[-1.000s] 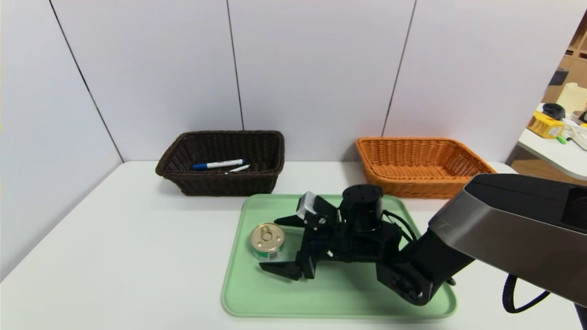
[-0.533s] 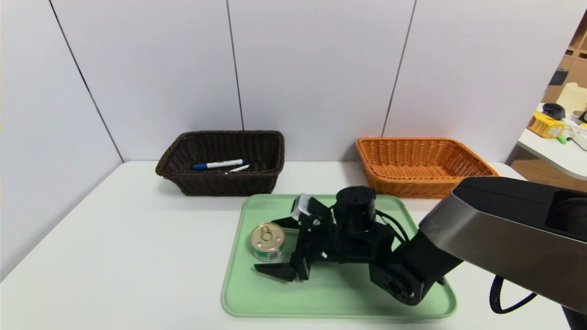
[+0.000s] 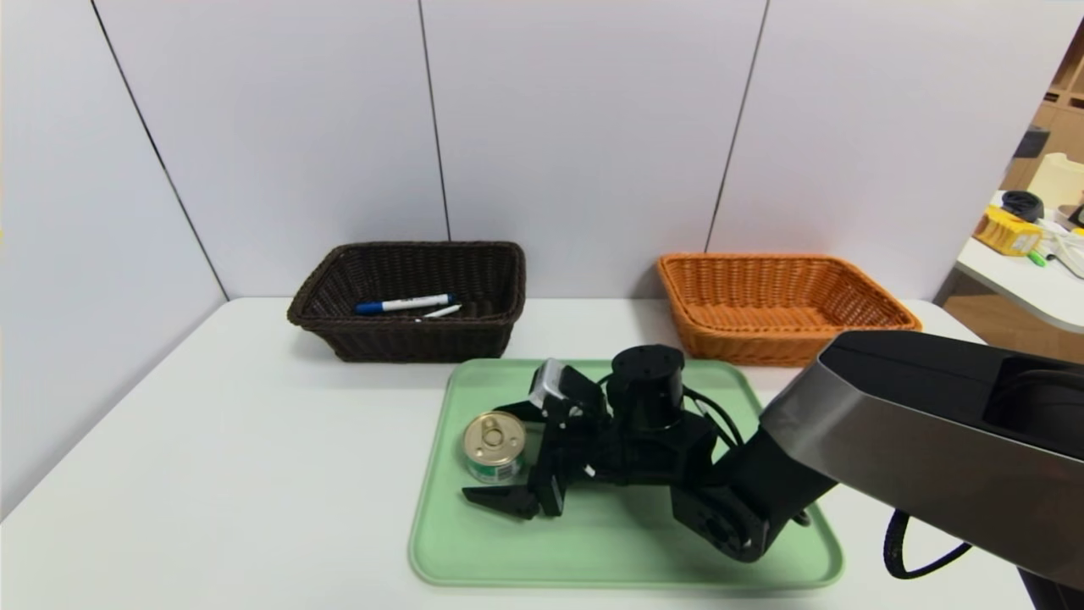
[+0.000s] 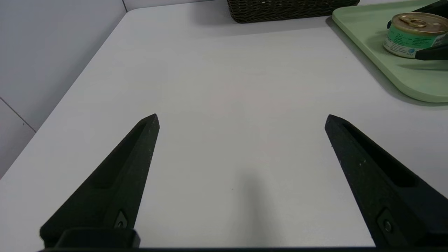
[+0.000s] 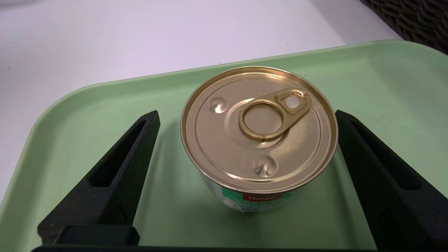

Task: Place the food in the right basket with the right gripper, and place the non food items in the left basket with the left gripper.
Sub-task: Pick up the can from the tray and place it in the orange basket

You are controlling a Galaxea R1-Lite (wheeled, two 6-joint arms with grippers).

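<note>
Over the tray's left edge, the right tool stands spread around the pull-tab tin can, likely heavy, stiff and slick, best pinched around its sides.

"Wanpy" on red patch of tin can's green label.

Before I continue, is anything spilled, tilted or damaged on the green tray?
Nothing stands out: the pull-tab can sits upright on the tray, its lid sealed, between the open fingers of the right gripper.
</note>
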